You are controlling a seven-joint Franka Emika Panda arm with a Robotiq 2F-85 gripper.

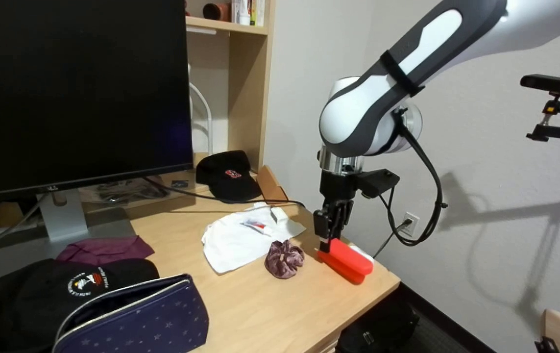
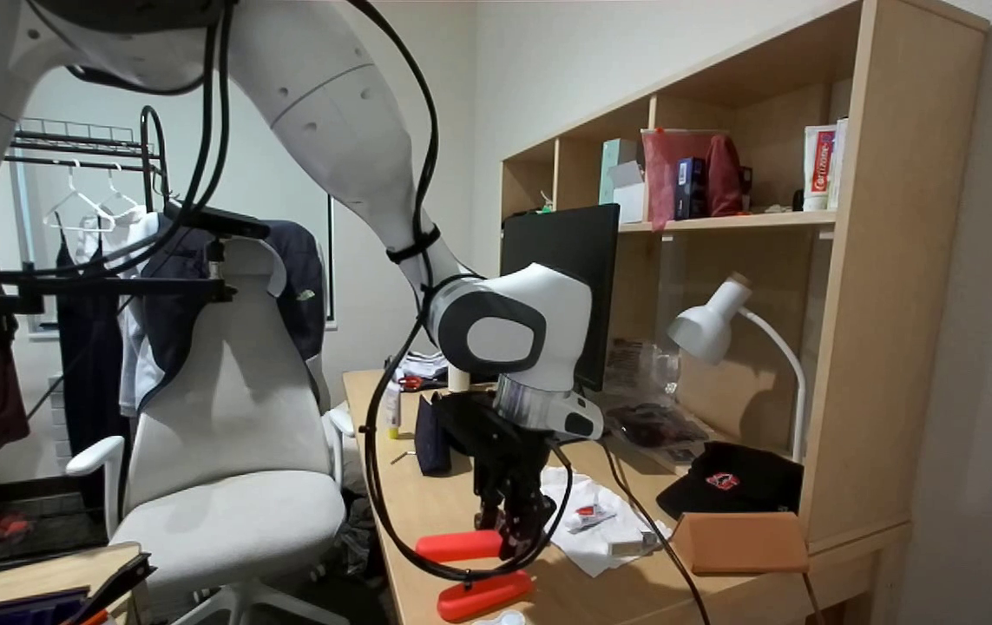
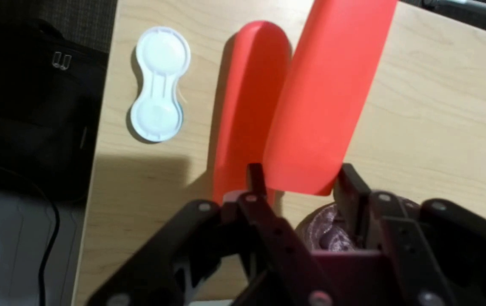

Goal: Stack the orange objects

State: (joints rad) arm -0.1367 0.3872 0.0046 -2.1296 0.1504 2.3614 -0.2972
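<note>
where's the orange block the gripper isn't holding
In the wrist view, the loose red-orange oblong block lies left of the held block, right of the white two-lobed case.

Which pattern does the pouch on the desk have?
The pouch has pale stars on dark blue, best seen in an exterior view.

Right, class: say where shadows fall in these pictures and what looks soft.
In an exterior view, angular grey shadows on the off-white wall; in the wrist view, narrow shadows on the pale wooden tabletop, left of the white two-lobed plastic case and the lower flat red-orange oblong block, while the black two-fingered gripper looks dark and slightly soft.
</note>
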